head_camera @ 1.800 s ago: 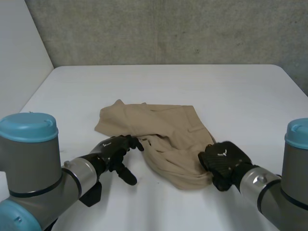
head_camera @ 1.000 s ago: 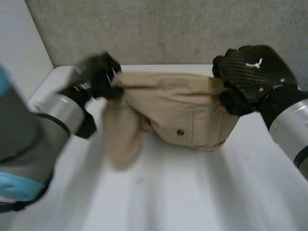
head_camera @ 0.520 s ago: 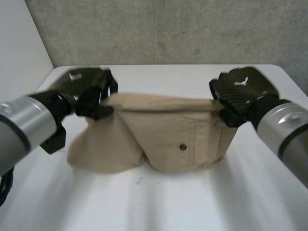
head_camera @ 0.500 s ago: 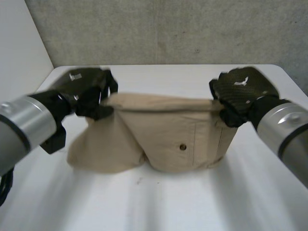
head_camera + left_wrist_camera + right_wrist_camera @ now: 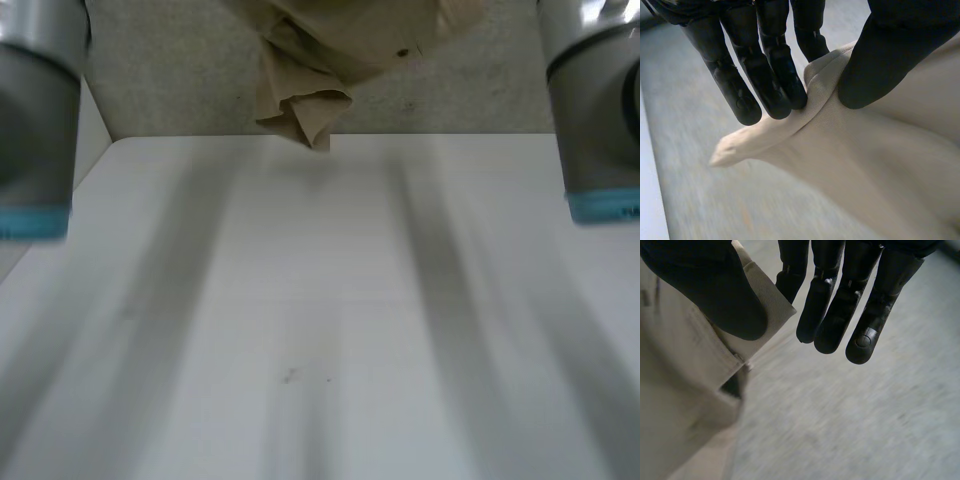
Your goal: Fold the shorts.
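Since the frame half a second earlier, both arms have risen and carried the shorts (image 5: pixel 330 60) off the tabletop (image 5: pixel 320 330). Then the cloth was stretched low between the hands with its lower folds near the surface; now we find it hanging at the upper edge of the head view, well clear of the surface. In that view we note the left arm (image 5: pixel 35 120) and the right arm (image 5: pixel 600 110) upright at either side. The tan cloth is bunched between them, its lowest fold dangles in front of the grey wall (image 5: pixel 180 80), and a dark button (image 5: pixel 403 52) shows on its face. In the left wrist view, the left hand (image 5: pixel 772 55) holds the shorts by an edge. We record the fingers (image 5: pixel 735 85) laid straight along one side of a raised fold and the thumb (image 5: pixel 880 65) pressed on the other side, so the cloth is pinched between them; the rest falls away beyond the fingertips. In the right wrist view, the right hand (image 5: pixel 840 300) has its thumb (image 5: pixel 715 290) pressed on a hemmed corner of the shorts, whose edge runs in against the nearest finger. We read this as a pinch. The remaining fingers are straight, close together and beyond the cloth's edge, and the cloth hangs from that corner beneath the thumb.
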You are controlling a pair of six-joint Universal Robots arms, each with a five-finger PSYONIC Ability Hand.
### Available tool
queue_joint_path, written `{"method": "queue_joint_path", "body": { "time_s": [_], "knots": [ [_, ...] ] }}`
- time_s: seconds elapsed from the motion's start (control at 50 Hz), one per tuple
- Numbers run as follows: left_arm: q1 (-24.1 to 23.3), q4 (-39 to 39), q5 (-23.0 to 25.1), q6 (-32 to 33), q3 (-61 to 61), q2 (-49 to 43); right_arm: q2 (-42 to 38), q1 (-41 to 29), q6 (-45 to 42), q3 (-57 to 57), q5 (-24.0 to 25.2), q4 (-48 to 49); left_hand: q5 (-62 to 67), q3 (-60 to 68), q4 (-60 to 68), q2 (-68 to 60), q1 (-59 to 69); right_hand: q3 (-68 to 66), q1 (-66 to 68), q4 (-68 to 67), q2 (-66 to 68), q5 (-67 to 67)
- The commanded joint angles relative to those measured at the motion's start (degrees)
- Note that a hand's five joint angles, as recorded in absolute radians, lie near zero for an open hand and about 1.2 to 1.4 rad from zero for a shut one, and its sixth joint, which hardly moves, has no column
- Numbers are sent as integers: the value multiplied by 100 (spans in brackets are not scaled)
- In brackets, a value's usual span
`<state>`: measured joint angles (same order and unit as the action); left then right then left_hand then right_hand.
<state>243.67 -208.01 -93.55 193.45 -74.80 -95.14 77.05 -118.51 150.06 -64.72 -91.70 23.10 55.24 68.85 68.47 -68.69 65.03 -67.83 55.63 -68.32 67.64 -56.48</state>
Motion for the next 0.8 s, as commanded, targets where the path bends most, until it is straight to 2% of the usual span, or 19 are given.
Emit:
{"method": "queue_joint_path", "body": {
  "time_s": [0.02, 0.12, 0.28, 0.36, 0.42, 0.5, 0.52, 0.56, 0.6, 0.72, 0.8],
  "knots": [
    [-117, 270, 20, -35, -2027, 224, -41, 64, 14, -1024, 152, -1096, 1476, 1115, 1153, -1131, 1497, -1217, 2437, -1168, 1236, -1352],
    [-293, 208, 30, -53, -2934, -144, -286, 64, 23, -1972, 169, -1606, 1476, 1115, 1153, -1131, 1497, -1217, 2437, -1168, 1236, -1352],
    [-961, 576, -67, -61, -3312, -1717, -937, 73, 23, -3063, 292, -1801, 1476, 1115, 1153, -1131, 1497, -1217, 2437, -1168, 1236, -1352],
    [-997, 1112, -181, -79, -3330, -1684, -903, 73, 32, -3353, 476, -1801, 1476, 1115, 1153, -1131, 1497, -1217, 2437, -1168, 1236, -1352],
    [-997, 1517, -234, -88, -3304, -1272, -824, 108, 41, -3529, 626, -1801, 1476, 1115, 1153, -1131, 1497, -1217, 2437, -1168, 1236, -1352],
    [-971, 1737, -217, -88, -3330, -691, -481, 248, 41, -3767, 723, -1809, -434, -796, -758, 780, -413, -1217, 2437, -1168, 1236, -1352],
    [-962, 1798, -217, -88, -3330, -525, -428, 319, 49, -3820, 741, -1809, -1754, -2116, -2078, 2100, -1734, -1217, 2437, -1168, 1236, -1352],
    [-944, 1834, -225, -79, -3330, -375, -358, 494, 49, -3951, 793, -1801, -3475, -3836, -3799, 3821, -3454, -1217, 2437, -1168, 1236, -1352],
    [-822, 1860, -217, -79, -3383, -199, -331, 583, 49, -4022, 837, -1792, -4489, -4850, -4813, 4835, -4468, -1217, 2437, -1168, 1236, -1352],
    [-145, 1896, -76, -35, -3506, -49, -331, 864, 295, -4189, 1048, -1695, -4543, -4905, -4867, 4889, -4522, -1217, 2437, -1168, 1236, -1352],
    [347, 1905, 441, -26, -3524, -49, -331, 987, 489, -4198, 1180, -1678, -4493, -4855, -4817, 4839, -4472, -1217, 2437, -1168, 1236, -1352]
  ]
}}
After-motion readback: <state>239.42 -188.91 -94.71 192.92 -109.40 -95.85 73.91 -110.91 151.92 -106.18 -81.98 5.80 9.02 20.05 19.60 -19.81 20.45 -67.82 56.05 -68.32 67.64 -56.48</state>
